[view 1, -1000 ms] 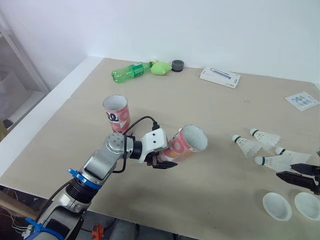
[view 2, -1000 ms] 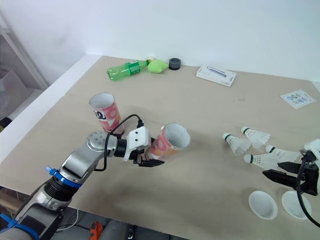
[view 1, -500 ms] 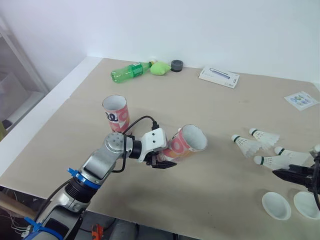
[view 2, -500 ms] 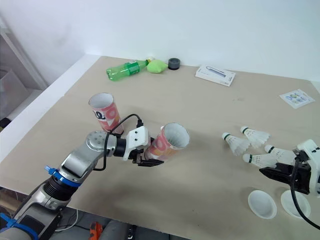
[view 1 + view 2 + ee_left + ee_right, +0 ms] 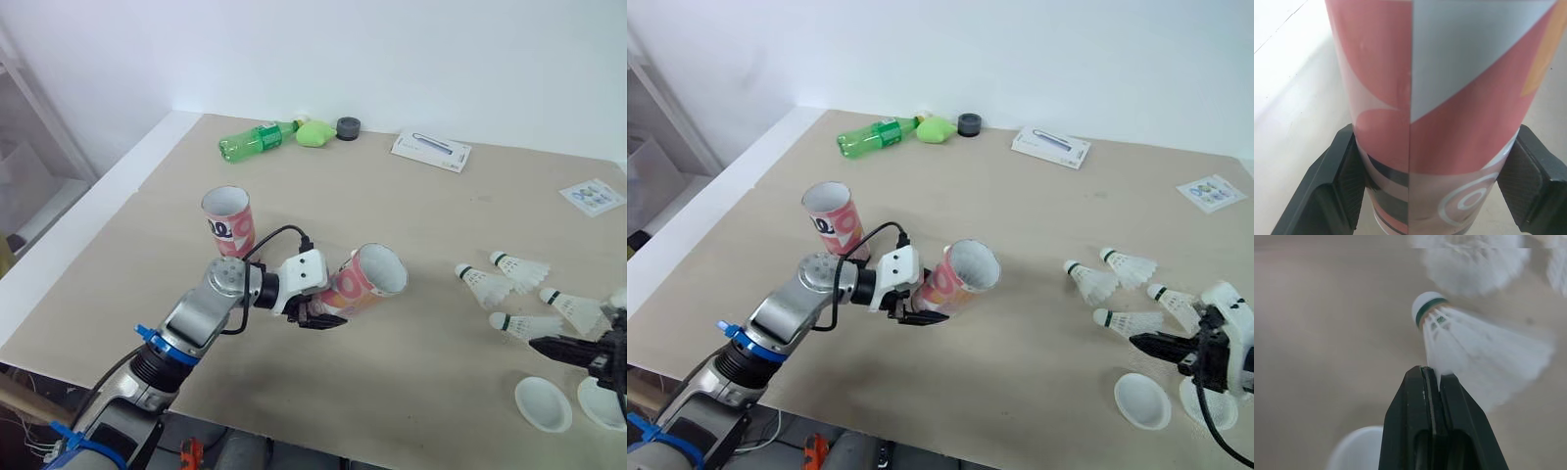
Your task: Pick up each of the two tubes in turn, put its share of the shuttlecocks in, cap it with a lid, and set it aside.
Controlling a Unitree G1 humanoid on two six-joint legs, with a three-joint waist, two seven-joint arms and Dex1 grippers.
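Observation:
My left gripper (image 5: 315,315) is shut on a pink patterned tube (image 5: 364,279), holding it tilted above the table with its open mouth facing right; its fingers (image 5: 1337,181) clamp the tube's lower body (image 5: 1440,98). A second pink tube (image 5: 228,221) stands upright behind it. At the right, my right gripper (image 5: 541,345) is shut on the feather skirt of a white shuttlecock (image 5: 1469,342), also seen at shuttlecock (image 5: 524,324). Three more shuttlecocks (image 5: 485,285) lie close behind. Two white lids (image 5: 542,403) rest near the table's front edge.
Along the back of the table lie a green bottle (image 5: 257,140), a green object (image 5: 314,132), a dark round piece (image 5: 347,128) and a white booklet (image 5: 431,151). A printed card (image 5: 592,197) is at the far right. The table's edge runs along the left.
My right gripper has shut on one shuttlecock's skirt, and that shuttlecock has shifted slightly left and away from its neighbour. The left arm and its tube stay put.

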